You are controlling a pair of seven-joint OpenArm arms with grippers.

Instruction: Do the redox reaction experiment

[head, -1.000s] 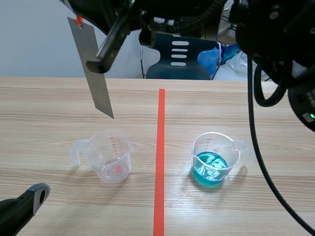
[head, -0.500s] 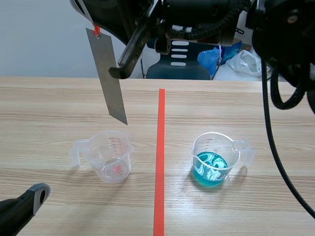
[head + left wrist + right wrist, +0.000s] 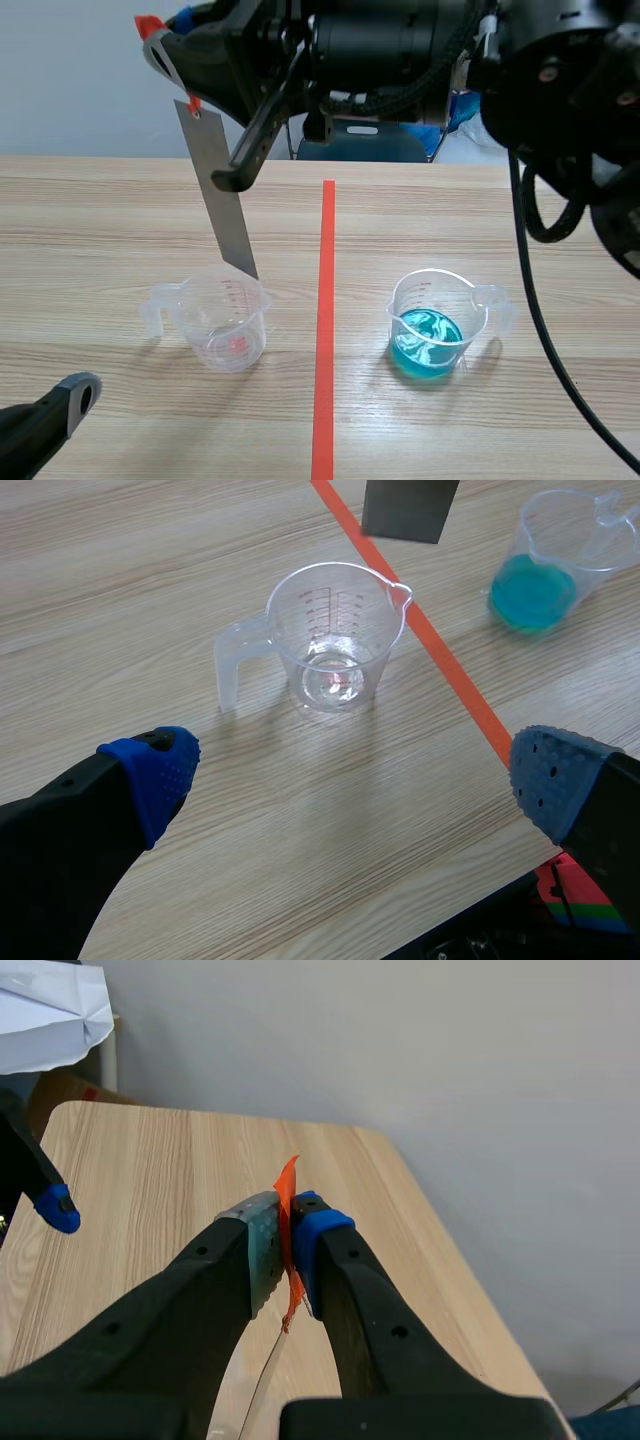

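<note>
Fingers (image 3: pixel 150 772) of the left gripper (image 3: pixel 352 776) stood wide apart, released and holding nothing, well above the table (image 3: pixel 100 220) on the robot's side of the empty measuring cup (image 3: pixel 228 318). That clear cup stood upright, handle to its left. Above it hung a grey metal strip (image 3: pixel 222 200), tilted, its lower corner just over the cup's rim; in the left wrist view the strip's end looked clear of the cup rather than inside it. The right gripper (image 3: pixel 286 1228), high above the cup, was clenched on the strip's upper end, where an orange tag (image 3: pixel 288 1185) stuck out between the pads. Right of the cup ran the orange-red tape line (image 3: pixel 325 330). Farther right, well apart from the cup, stood a second measuring cup (image 3: pixel 440 320) holding blue liquid.
</note>
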